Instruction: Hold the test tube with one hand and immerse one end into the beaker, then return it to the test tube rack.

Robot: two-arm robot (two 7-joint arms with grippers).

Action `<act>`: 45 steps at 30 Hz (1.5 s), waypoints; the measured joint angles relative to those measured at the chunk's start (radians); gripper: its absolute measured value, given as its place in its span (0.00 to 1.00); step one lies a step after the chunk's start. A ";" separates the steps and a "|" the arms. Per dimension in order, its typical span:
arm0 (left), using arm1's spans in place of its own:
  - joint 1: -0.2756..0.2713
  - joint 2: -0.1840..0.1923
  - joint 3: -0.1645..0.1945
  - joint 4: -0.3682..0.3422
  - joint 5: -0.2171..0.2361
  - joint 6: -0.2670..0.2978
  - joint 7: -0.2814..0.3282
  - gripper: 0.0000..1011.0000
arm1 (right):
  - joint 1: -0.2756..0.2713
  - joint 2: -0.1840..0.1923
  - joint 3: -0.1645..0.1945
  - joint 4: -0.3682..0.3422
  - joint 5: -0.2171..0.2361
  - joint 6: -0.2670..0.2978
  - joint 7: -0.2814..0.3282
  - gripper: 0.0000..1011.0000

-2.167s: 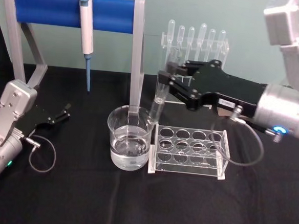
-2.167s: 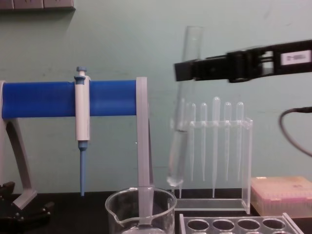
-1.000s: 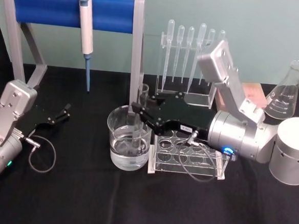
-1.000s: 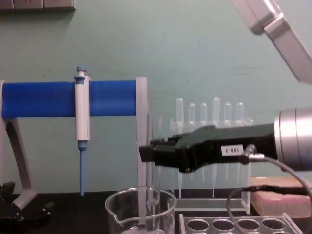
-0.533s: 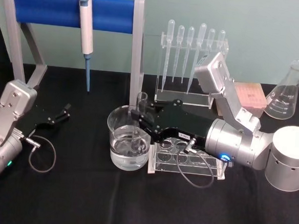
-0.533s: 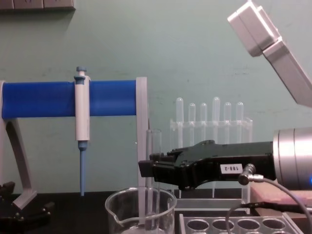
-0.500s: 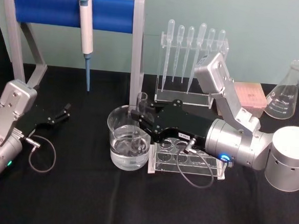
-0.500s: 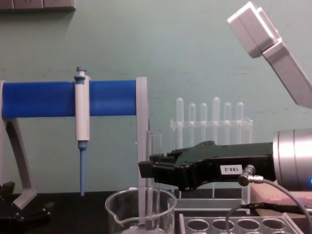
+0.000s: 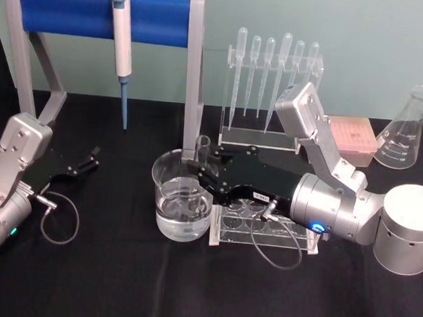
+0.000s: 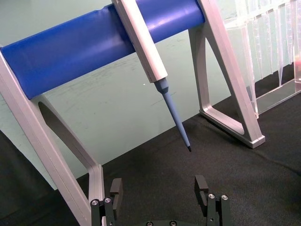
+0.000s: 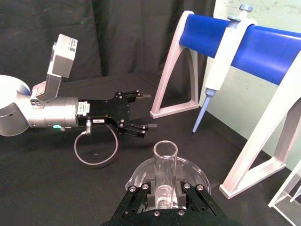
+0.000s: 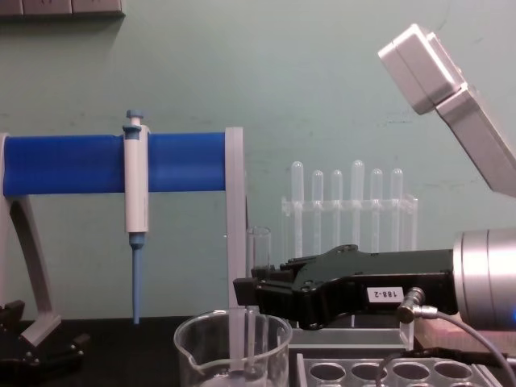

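The fingers (image 11: 189, 194) of the right gripper (image 9: 200, 165) are clamped on the test tube (image 11: 165, 160) just below its rim. The tube stands upright, its lower end down inside the beaker (image 9: 166, 199), toward the beaker's 1 o'clock side. The gripper reaches in from 3 o'clock, above the test tube rack (image 9: 293, 235), which sits just beside the beaker at its 3 o'clock. The left gripper (image 9: 88, 161), fingers apart, rests at the beaker's 9 o'clock, well apart.
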 joint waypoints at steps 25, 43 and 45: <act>0.000 0.000 0.000 0.000 0.000 0.000 0.000 0.99 | -0.005 -0.007 0.008 0.006 -0.003 0.003 0.003 0.24; 0.000 0.000 0.000 0.000 0.000 0.000 0.000 0.99 | -0.004 -0.006 0.007 0.005 -0.003 0.003 0.003 0.24; 0.000 0.000 0.000 0.000 0.000 0.000 0.000 0.99 | -0.004 -0.006 0.007 0.005 -0.003 0.003 0.003 0.24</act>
